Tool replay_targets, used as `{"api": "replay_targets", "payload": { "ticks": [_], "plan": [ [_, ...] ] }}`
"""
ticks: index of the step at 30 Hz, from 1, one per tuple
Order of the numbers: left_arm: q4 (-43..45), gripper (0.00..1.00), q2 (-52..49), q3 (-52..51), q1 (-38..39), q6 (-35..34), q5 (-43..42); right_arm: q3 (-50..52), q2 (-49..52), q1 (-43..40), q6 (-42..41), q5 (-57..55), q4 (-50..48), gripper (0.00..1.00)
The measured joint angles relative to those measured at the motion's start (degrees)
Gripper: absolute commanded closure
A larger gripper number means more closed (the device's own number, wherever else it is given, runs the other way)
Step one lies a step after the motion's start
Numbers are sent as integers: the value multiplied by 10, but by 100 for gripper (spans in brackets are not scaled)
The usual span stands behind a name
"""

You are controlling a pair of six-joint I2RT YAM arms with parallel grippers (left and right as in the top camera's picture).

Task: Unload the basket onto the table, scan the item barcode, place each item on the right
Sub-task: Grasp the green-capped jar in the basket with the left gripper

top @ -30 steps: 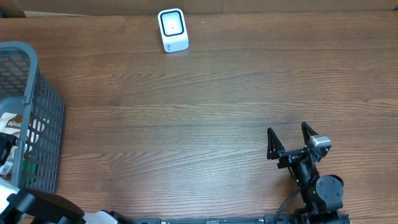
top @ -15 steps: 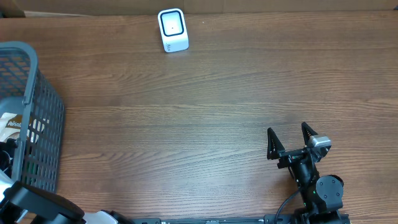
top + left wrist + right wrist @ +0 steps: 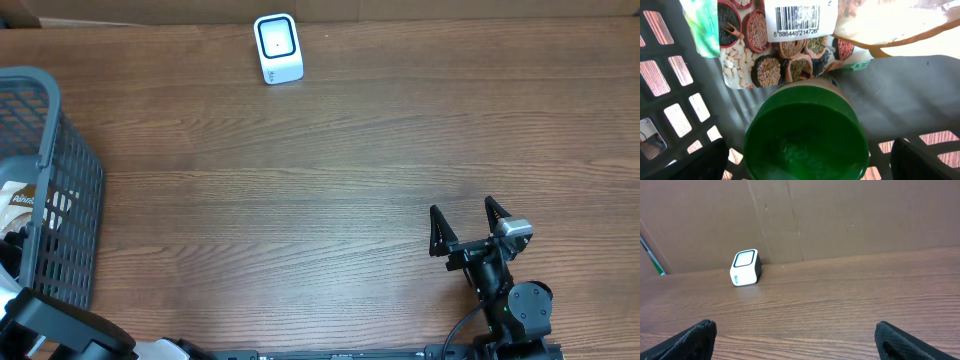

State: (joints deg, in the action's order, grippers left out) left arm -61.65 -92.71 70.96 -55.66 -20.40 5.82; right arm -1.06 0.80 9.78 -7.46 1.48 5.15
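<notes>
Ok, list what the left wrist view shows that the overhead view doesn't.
Left wrist only: the barcode label on a packet printed with grains, and the green lid up close, with the open left hand showing a finger at each side of it. Overhead only: the white scanner at the far edge of the table, and the open right hand. Shared: the grey basket, though overhead gives only a partial glimpse of what is in it.

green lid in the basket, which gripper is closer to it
Left. The left gripper hangs right above the green lid inside the basket, jaws open to either side; the right gripper sits open far across the table, at its other end.
</notes>
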Motion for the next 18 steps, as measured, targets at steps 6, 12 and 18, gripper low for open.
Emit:
{"api": "replay_targets", "payload": {
  "ticks": [6,12,18],
  "plan": [
    [10,10,0,-14,0,0,0,0,0,0,0,0,0,0],
    [14,10,0,-16,0,0,0,0,0,0,0,0,0,0],
    [19,11,0,-16,0,0,0,0,0,0,0,0,0,0]
  ]
}}
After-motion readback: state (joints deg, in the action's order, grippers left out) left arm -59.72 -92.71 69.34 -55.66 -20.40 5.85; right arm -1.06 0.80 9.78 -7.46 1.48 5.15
